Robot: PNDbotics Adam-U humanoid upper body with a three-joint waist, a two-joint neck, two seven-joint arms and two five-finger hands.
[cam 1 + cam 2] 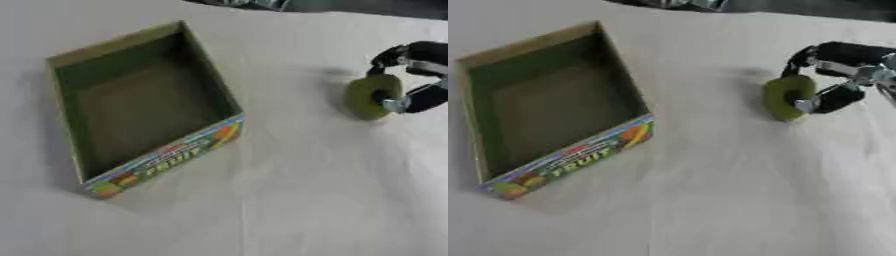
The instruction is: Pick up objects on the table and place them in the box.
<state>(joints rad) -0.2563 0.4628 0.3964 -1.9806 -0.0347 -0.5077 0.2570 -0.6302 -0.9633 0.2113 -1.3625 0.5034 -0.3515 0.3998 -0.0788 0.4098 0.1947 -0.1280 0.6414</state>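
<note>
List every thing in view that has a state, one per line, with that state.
box: open at the top, nothing visible inside, resting on the table.
green roundish fruit: held in the right hand, to the right of the box; whether it touches the table cannot be told.
right hand: fingers curled round the green object.
left hand: not in view.

Even, soft light is falling from above on the pale bench [289, 200]. The box [140, 105] is casting a faint shadow, its inside staying dim. Everything is looking slightly blurred.
</note>
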